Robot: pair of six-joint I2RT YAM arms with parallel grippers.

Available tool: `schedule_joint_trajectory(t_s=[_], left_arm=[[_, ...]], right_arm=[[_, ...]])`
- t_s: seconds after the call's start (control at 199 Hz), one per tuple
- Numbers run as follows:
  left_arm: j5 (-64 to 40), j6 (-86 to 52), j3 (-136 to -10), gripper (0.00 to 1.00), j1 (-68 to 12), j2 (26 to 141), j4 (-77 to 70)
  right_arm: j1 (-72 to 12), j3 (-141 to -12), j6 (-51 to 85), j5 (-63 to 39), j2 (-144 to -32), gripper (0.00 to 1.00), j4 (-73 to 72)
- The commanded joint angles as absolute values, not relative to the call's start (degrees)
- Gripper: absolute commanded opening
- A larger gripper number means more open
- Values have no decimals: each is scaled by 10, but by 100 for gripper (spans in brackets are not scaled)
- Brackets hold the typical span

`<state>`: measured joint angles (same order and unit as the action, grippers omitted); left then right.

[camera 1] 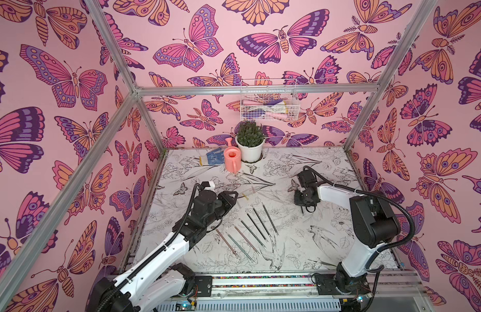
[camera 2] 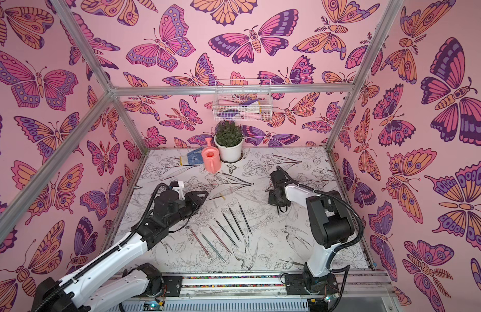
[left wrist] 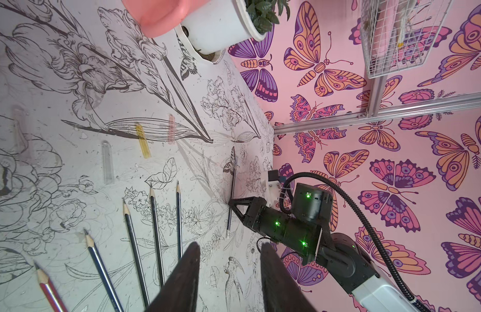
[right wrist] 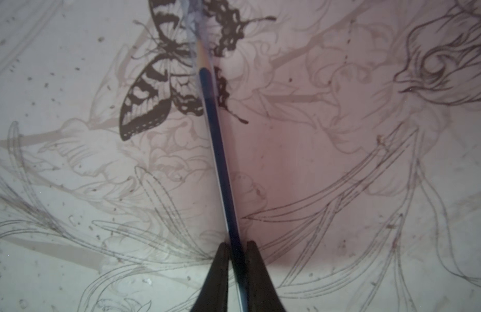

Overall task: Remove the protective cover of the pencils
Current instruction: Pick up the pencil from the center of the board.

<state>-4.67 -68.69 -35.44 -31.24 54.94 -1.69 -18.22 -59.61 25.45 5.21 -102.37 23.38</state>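
The right gripper [right wrist: 237,247] is clamped partway along a dark blue pencil [right wrist: 215,129], probably to steady it for uncapping. The pencil's long axis runs straight out from the jaws. Its tip points away from them, inside what looks like a clear protective cover [right wrist: 192,25]. The left gripper [left wrist: 229,245] hangs parted and empty. Just beside it the other pencils [left wrist: 156,232] lie fanned out with bare tips.

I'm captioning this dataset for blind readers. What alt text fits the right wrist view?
The right tool grips a dark blue pencil between its two black fingers. The pencil runs away from the camera over a table printed with a butterfly and flowers; its sharpened tip sits inside a blurred, translucent cover.
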Motion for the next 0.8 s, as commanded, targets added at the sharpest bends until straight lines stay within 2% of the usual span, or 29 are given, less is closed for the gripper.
schedule_joint_trajectory(t_s=[0.0, 0.13, 0.386, 0.521, 0.797], left_arm=[[-43, -693, -341, 40, -313, 540, -24], [-47, -695, -338, 42, -312, 538, -27], [-56, -693, -343, 43, -307, 543, -30], [-69, -684, -352, 44, -302, 556, -33], [-106, -652, -388, 49, -290, 602, -32]], right_arm=[[-197, -607, 253, 72, -1039, 14, 265], [-208, -606, 247, 72, -1038, 9, 265], [-236, -592, 241, 62, -1002, 6, 266], [-267, -574, 244, 65, -942, 6, 272], [-390, -492, 268, 86, -763, 6, 235]])
